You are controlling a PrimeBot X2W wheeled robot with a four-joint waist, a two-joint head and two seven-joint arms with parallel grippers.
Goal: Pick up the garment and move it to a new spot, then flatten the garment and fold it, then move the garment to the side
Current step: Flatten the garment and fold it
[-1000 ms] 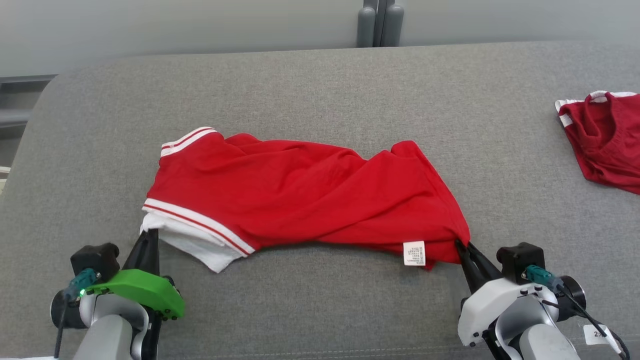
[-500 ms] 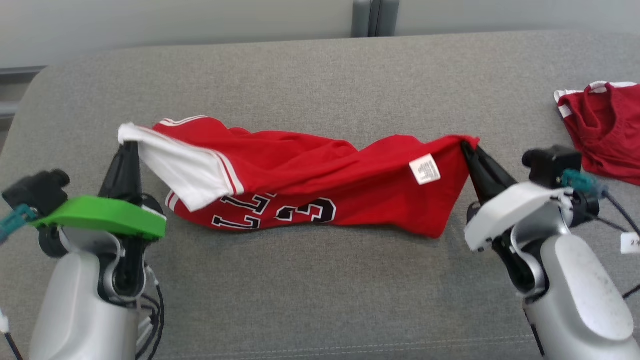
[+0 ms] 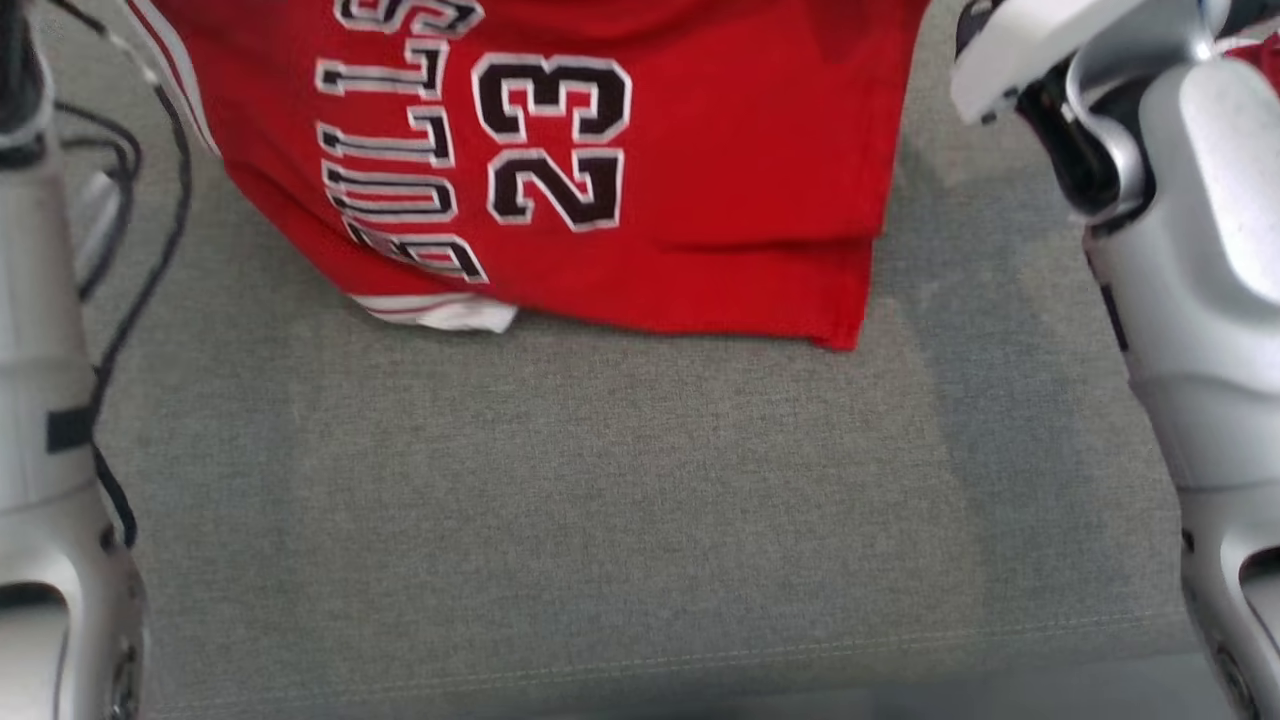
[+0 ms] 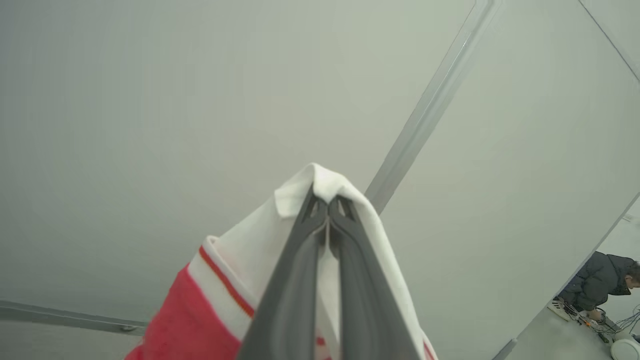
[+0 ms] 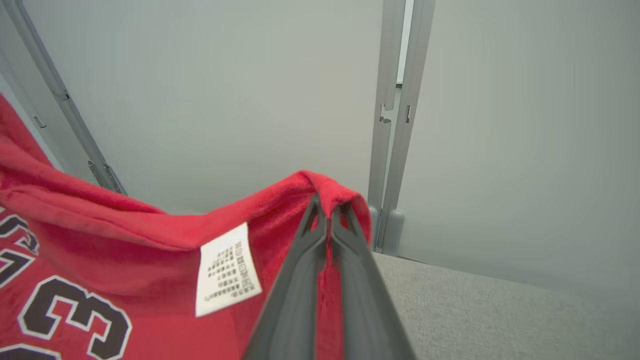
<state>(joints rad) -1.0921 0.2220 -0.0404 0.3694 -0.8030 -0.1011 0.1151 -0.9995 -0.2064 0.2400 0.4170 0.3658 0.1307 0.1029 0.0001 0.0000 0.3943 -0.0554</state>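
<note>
Over the grey upholstered surface [image 3: 640,520], the red number-23 basketball jersey [image 3: 720,150] hung, lower edge seemingly resting there. The left claw [image 4: 327,202] and right claw [image 5: 327,206] each pinched an upper corner, spread apart apparently to open the cloth.

Left gripper [image 4: 328,202] clamped on garment's [image 4: 240,270] white edge; pale wall [image 4: 150,125] behind; person [image 4: 597,287] lower right.
</note>
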